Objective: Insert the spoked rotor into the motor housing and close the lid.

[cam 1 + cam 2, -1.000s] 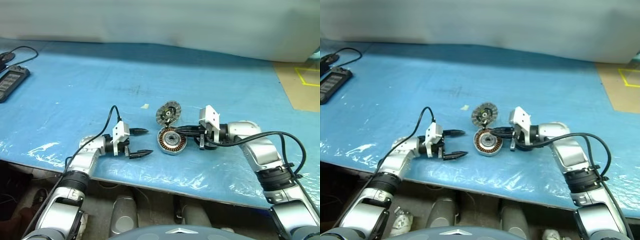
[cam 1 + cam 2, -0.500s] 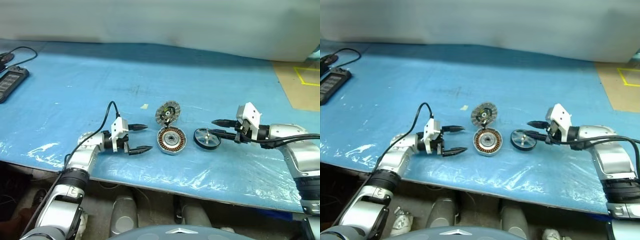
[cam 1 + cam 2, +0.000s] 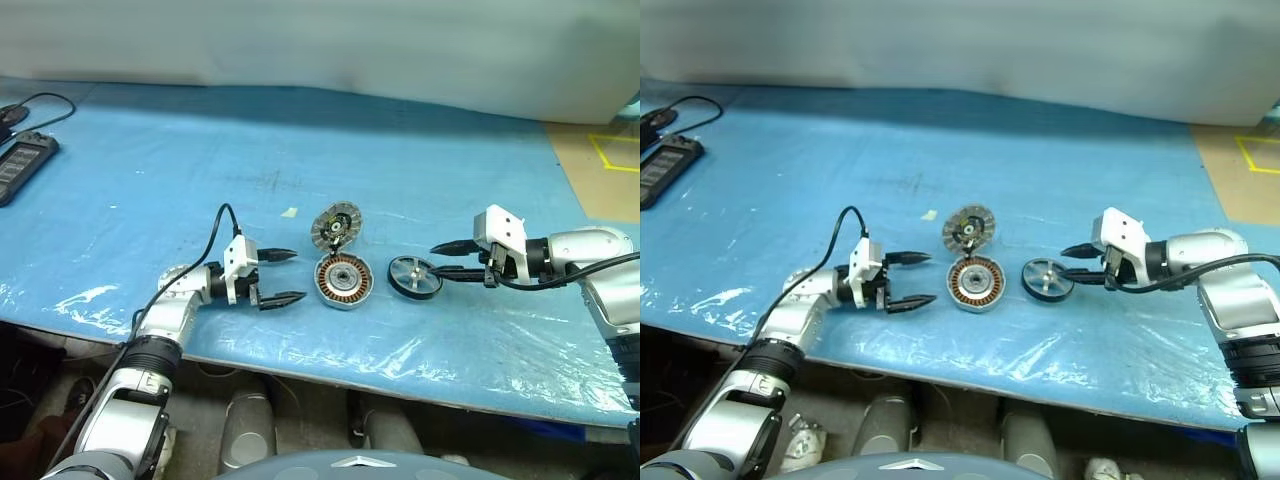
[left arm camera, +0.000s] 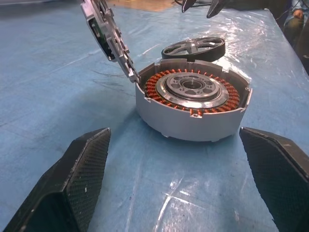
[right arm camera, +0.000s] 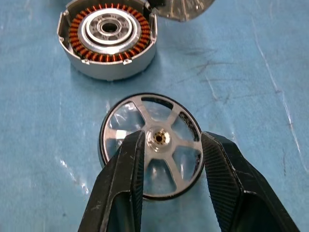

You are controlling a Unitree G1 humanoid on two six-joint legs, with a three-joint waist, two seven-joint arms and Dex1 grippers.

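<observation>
The motor housing (image 3: 343, 280), a silver casing ringed with copper windings, sits on the blue table. Its lid (image 3: 336, 225) stands tilted up at the housing's far edge. The spoked rotor (image 3: 414, 277) lies flat on the table just right of the housing, with its black rim and silver spokes (image 5: 153, 145) facing up. My right gripper (image 3: 440, 261) hovers open at the rotor's right side, and its fingers (image 5: 126, 164) hold nothing. My left gripper (image 3: 292, 277) is open to the left of the housing (image 4: 193, 104) and points level at it with a gap between.
A black device (image 3: 20, 165) with a cable lies at the table's far left. A small pale scrap (image 3: 289, 212) lies behind the left gripper. A tan surface with yellow tape (image 3: 605, 165) borders the far right. The table's front edge runs close below the parts.
My right gripper has drawn away from the housing to the right and opened. The rotor now lies on the table beside the housing. The left arm stayed put.
</observation>
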